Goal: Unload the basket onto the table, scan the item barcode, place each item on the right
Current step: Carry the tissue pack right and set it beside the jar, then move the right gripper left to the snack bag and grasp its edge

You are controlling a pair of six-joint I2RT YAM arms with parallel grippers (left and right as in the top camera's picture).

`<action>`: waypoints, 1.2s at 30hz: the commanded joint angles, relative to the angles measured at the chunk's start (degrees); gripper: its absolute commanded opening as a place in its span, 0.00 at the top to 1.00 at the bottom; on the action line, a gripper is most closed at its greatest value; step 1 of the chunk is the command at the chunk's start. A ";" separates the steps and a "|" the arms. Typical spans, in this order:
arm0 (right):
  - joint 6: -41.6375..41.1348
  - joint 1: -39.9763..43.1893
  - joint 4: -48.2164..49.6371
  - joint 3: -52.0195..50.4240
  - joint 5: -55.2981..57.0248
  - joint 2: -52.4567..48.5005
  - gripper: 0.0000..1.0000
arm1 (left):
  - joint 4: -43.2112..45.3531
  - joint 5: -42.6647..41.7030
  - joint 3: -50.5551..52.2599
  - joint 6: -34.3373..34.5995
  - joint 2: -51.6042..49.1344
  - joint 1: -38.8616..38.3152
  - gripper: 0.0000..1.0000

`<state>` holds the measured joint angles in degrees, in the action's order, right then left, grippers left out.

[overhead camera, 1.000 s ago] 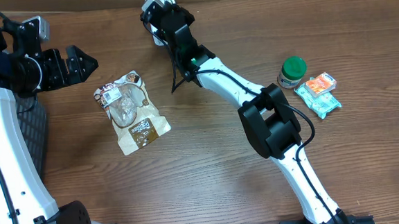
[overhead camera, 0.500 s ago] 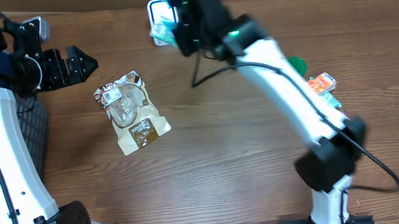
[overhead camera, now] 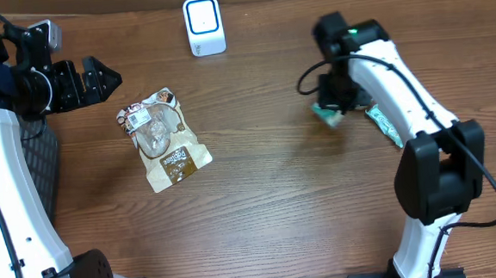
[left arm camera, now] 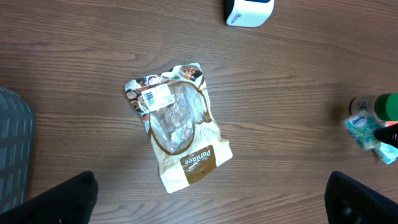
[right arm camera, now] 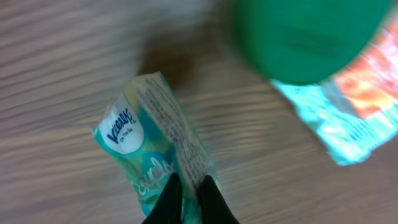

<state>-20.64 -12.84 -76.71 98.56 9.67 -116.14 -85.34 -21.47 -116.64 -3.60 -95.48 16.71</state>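
The teal plastic Kleenex tissue pack (right arm camera: 146,158) was held at its lower end by the right pincer (right arm camera: 186,196), whose two dark fingers were pressed together on the wrapper. In the overhead view this tissue pack (overhead camera: 325,115) was at the right side of the wooden tabletop (overhead camera: 260,199), under the right pincer (overhead camera: 336,106). The wrist picture was blurred, so I could not tell if the pack touched the wood or hung a little above it. Just beside it stood a round bottle with a green cap (right arm camera: 311,37), and next to that lay a flat teal and orange packet (right arm camera: 345,109).

The white box-shaped scanner with a blue outline (overhead camera: 204,25) stood at the far edge of the tabletop, well apart from the tissue pack.

At the left side lay a brown and white snack pouch with a clear window (overhead camera: 163,140), flat on the wood, with a white barcode label at its upper corner. The left pincer (overhead camera: 89,80) hovered near it with the fingers wide apart and nothing between them.
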 commanded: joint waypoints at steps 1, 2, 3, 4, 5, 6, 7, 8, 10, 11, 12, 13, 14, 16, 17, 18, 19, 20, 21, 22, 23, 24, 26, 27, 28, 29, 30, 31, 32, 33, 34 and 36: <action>-3.67 2.75 1.49 -3.45 2.29 0.28 0.96 | 0.11 -0.57 -0.72 -1.14 0.61 0.04 0.00; -4.22 3.91 1.68 -4.35 2.32 0.28 0.96 | 0.11 -0.57 -0.72 -1.14 0.61 0.04 0.00; -4.55 4.28 1.64 -4.39 2.34 0.28 0.96 | 0.11 -0.57 -0.72 -1.14 0.61 0.04 0.01; -4.66 4.76 1.68 -4.39 2.34 0.28 0.96 | 0.11 -0.57 -0.72 -1.14 0.61 0.04 0.01; -4.66 4.94 1.77 -4.39 2.34 0.31 0.96 | 0.11 -0.57 -0.72 -1.14 0.61 0.04 0.00; -4.66 5.14 2.01 -4.39 2.34 0.31 0.96 | 0.09 -0.57 -0.72 -1.14 0.61 0.04 0.00; -4.66 5.22 2.12 -4.39 2.36 0.31 0.96 | 0.11 -0.57 -0.72 -1.14 0.61 0.04 0.00; -4.66 5.25 2.32 -4.39 2.36 0.31 0.96 | 0.11 -0.57 -0.72 -1.14 0.61 0.04 0.00; -4.66 5.25 2.69 -4.39 2.34 0.31 0.92 | 0.11 -0.57 -0.72 -1.14 0.61 0.04 0.00; -4.66 5.25 2.71 -4.39 2.36 0.31 0.87 | 0.09 -0.57 -0.72 -1.14 0.61 0.04 0.00; -4.66 5.27 2.73 -4.39 2.38 0.31 0.73 | 0.11 -0.57 -0.72 -1.14 0.61 0.04 0.00; -4.66 5.25 2.73 -4.39 2.58 0.31 0.64 | 0.11 -0.57 -0.72 -1.14 0.61 0.04 0.00; -4.66 5.25 2.73 -4.35 2.93 0.31 0.62 | 0.09 -0.57 -0.72 -1.14 0.61 0.04 0.00; -4.66 5.27 2.67 -3.89 3.23 0.31 0.61 | 0.11 -0.57 -0.72 -1.14 0.61 0.04 0.00; -4.66 5.25 2.49 -3.43 3.19 0.31 0.61 | 0.09 -0.57 -0.72 -1.14 0.61 0.04 0.00; -4.63 5.25 2.19 -2.84 3.19 0.33 0.61 | 0.11 -0.57 -0.72 -1.14 0.61 0.04 0.01; -4.61 5.25 1.01 -0.94 3.19 0.42 0.62 | 0.11 -0.57 -0.72 -1.14 0.61 0.04 0.00; -4.61 5.07 0.07 0.55 3.08 0.52 0.62 | 0.11 -0.57 -0.72 -1.14 0.61 0.04 0.01; -4.26 4.74 -0.85 2.10 2.56 0.52 0.62 | 0.11 -0.57 -0.72 -1.14 0.61 0.04 0.00; -3.50 4.44 -1.40 3.23 1.53 0.55 0.62 | 0.11 -0.57 -0.72 -1.14 0.61 0.04 0.00; -2.32 4.04 -1.66 4.31 -0.11 0.55 0.62 | 0.11 -0.57 -0.72 -1.11 0.61 0.04 0.00; 0.57 3.21 -1.60 5.79 -3.76 0.55 0.62 | 0.09 -0.57 -0.72 -1.14 0.61 0.04 0.00; 4.92 1.14 -0.15 7.34 -11.50 0.55 0.63 | 0.11 -0.57 -0.72 -1.14 0.61 0.04 0.00; 6.10 -0.17 1.44 7.34 -15.47 0.55 0.62 | 0.11 -0.57 -0.72 -1.14 0.61 0.04 0.01; 6.19 -1.81 3.26 7.21 -19.04 0.48 0.61 | 0.11 -0.57 -0.72 -1.14 0.61 0.04 0.00; 6.16 -3.04 4.66 7.04 -21.00 0.33 0.61 | 0.11 -0.57 -0.72 -1.14 0.61 0.04 0.00; 6.14 -4.07 5.95 6.82 -22.27 0.31 0.60 | 0.11 -0.57 -0.72 -1.14 0.61 0.04 0.00; 6.10 -5.66 7.98 6.36 -23.67 0.28 0.58 | 0.11 -0.57 -0.72 -1.14 0.61 0.04 0.01; 5.86 -7.02 9.88 5.79 -24.50 0.28 0.56 | 0.11 -0.57 -0.72 -1.14 0.61 0.04 0.01; 5.64 -8.94 12.79 4.74 -25.53 0.28 0.52 | 0.09 -0.57 -0.72 -1.14 0.61 0.04 0.01; 5.46 -10.56 15.12 3.76 -26.38 0.28 0.48 | 0.11 -0.57 -0.72 -1.14 0.61 0.04 0.00; 4.94 -12.92 18.58 2.27 -26.95 0.07 0.46 | 0.11 -0.57 -0.72 -1.14 0.61 0.04 0.01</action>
<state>-15.79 -22.59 -60.93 103.31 -12.16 -116.22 -85.32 -21.47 -116.64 -3.60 -95.48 16.71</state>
